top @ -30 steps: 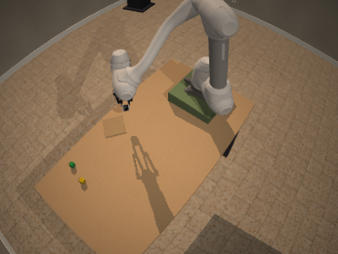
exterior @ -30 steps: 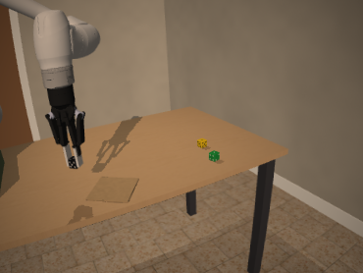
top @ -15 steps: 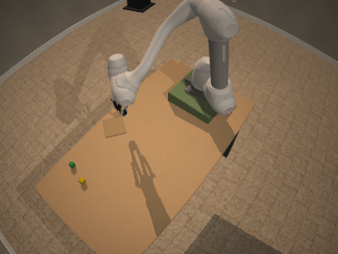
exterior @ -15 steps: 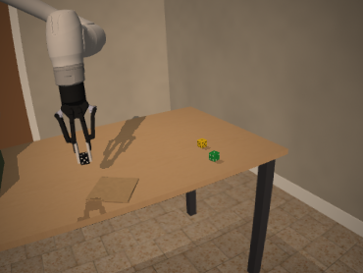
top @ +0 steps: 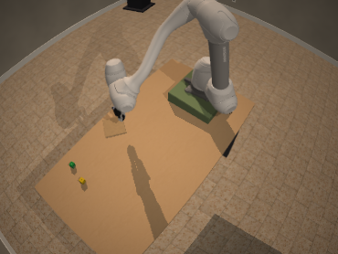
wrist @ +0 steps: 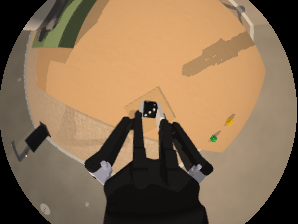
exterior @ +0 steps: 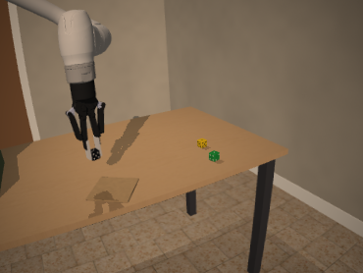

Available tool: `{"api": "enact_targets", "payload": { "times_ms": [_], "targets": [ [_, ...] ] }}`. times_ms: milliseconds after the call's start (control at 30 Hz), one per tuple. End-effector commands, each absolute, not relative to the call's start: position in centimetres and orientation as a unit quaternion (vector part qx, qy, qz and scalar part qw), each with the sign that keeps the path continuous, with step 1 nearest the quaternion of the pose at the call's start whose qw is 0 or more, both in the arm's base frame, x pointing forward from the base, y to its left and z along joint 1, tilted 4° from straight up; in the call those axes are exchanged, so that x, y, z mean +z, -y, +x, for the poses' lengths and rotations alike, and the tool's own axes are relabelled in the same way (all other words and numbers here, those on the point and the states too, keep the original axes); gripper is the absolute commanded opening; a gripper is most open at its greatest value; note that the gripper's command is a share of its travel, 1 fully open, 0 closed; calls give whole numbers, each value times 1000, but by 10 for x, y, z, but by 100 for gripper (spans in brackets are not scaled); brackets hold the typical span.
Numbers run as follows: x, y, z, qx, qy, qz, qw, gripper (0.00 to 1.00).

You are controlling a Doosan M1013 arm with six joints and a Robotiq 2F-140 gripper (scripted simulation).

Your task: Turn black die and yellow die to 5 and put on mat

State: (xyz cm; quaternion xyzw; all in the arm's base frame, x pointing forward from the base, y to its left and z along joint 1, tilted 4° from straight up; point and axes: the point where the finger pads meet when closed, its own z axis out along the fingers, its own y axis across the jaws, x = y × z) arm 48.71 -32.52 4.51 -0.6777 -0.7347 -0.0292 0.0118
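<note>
the tool (top: 120, 117) (exterior: 93, 151) (wrist: 149, 107) was pinching the black die (exterior: 95, 154) (wrist: 150, 109) at its fingertips, well above the tabletop (top: 151, 151) (exterior: 162, 147) (wrist: 125, 45) and close to the mat (top: 115, 130) (exterior: 114, 191) (wrist: 159, 95). the die looked light, hard and rigid, so a modest squeeze on two opposite flat faces would likely do; smooth faces might slip or pivot if caught near an edge. the yellow die (top: 82, 180) (exterior: 202, 143) (wrist: 229, 121) lay off the mat, near the green die (top: 72, 164) (exterior: 214, 156) (wrist: 214, 138), and wanted the same centred hold, with the fingers kept off its neighbour.

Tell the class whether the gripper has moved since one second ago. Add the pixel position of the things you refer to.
Yes. In the exterior view, the gripper (top: 121, 118) (exterior: 93, 149) (wrist: 149, 107) has shifted picture-right: its fingertips were left of the mat (top: 114, 129) (exterior: 120, 188) (wrist: 159, 95), and now appear above its left part.
</note>
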Motion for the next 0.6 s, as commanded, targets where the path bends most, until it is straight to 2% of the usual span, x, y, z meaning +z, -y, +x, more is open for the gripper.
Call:
{"api": "enact_targets", "payload": {
  "times_ms": [0,567],
  "targets": [
    [44,319,500,-34,790,-612,12,24],
    [43,302,542,-36,924,-381,3,24]
  ]
}}
